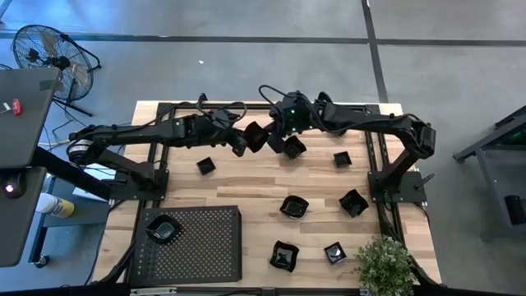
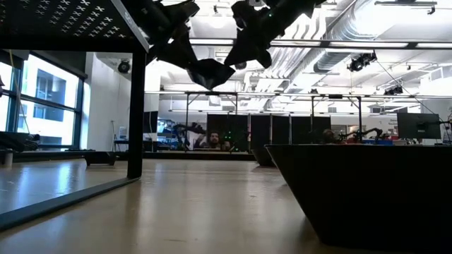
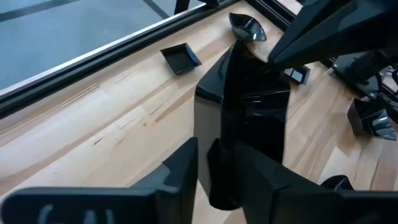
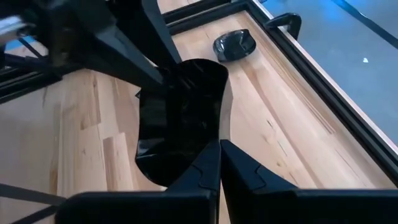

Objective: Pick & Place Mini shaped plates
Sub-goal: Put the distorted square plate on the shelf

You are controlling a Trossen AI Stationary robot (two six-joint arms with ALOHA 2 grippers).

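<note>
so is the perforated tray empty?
No. One mini plate sits in the perforated tray, near its far left corner in the high view.

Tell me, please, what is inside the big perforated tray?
One small black dish sits at the far left corner of the tray. The rest shows only its holes. Under the tray, the low view shows the table top.

Hidden and cut-off parts around the lifted dish

In the left wrist view, the left gripper (image 3: pixel 214 168) covers the held plate's (image 3: pixel 245 118) lower edge, and its fingers run off the frame. In the low view both arms leave the top edge; 1 near dish (image 2: pixel 367 190) fills the corner, cropped.
</note>
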